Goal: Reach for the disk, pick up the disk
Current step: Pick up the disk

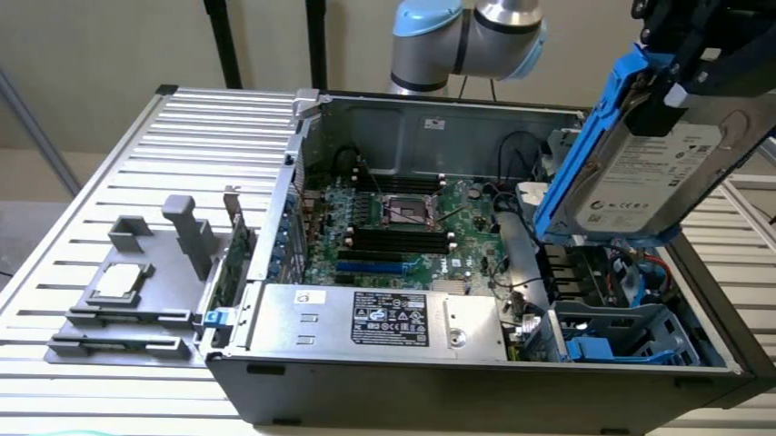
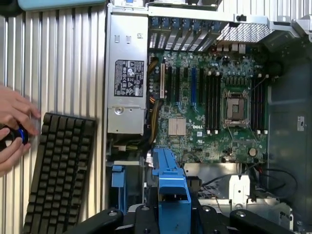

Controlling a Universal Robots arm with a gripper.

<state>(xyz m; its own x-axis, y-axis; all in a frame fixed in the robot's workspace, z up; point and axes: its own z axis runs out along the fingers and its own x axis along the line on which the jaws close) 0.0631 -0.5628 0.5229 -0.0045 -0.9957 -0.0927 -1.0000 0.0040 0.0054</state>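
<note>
Above the slatted metal table (image 1: 109,173), the half-cropped pincer (image 1: 679,68) grips the disk (image 1: 642,163), lifted clear.

**Disk held above the open computer case**

The disk (image 1: 649,173) hangs tilted in the gripper (image 1: 679,68) above the computer case (image 1: 485,386), over its drive bay (image 1: 631,331). Inside the case lie the motherboard (image 1: 401,227) and the power supply box (image 1: 376,318). Beside the case, a fixture (image 1: 134,291) carries a processor chip (image 1: 118,282); a keyboard (image 2: 61,170) lies along another side, a person's hands (image 2: 14,129) beside it.
</note>
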